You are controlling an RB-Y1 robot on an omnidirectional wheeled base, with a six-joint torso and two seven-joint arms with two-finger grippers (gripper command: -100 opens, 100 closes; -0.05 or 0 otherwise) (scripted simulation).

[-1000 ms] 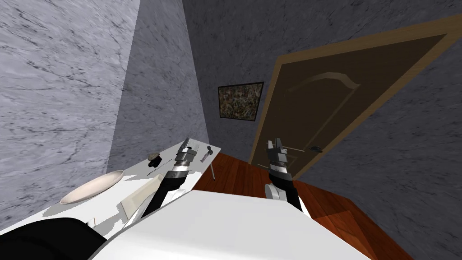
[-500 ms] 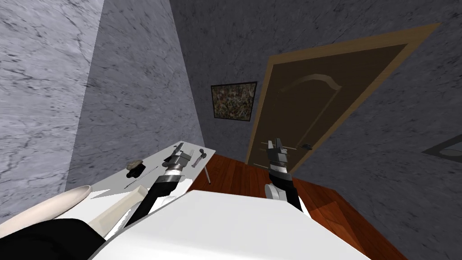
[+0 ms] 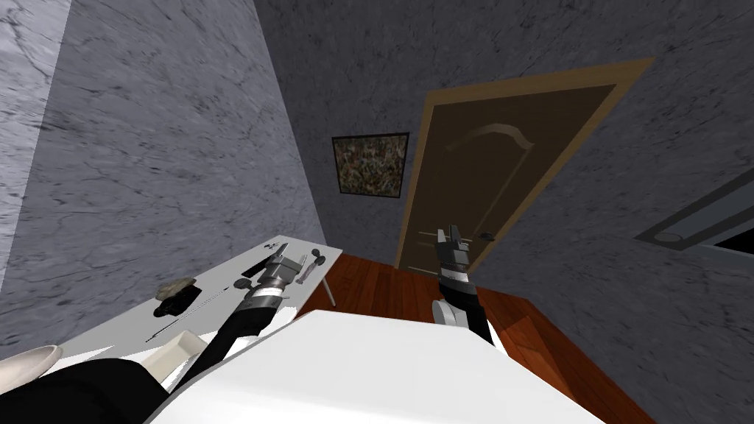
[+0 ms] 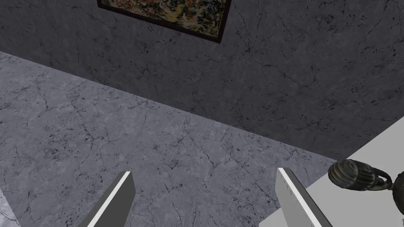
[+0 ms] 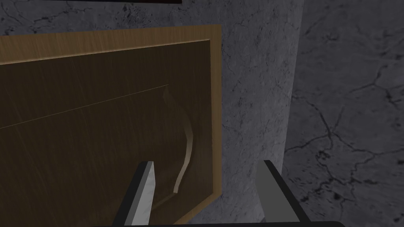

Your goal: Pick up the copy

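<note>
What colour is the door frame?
The door frame is light tan wood grain, around a dark brown door; clearest in the right wrist view.

A framed picture hangs beside the brown door.

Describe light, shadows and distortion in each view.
Head view: the wide lens splays the walls and slants the door; the table is bright, the shadows on it are grey. Left wrist view: dim wall, bright table corner. Right wrist view: dim, door dark.

White copy on table
</note>
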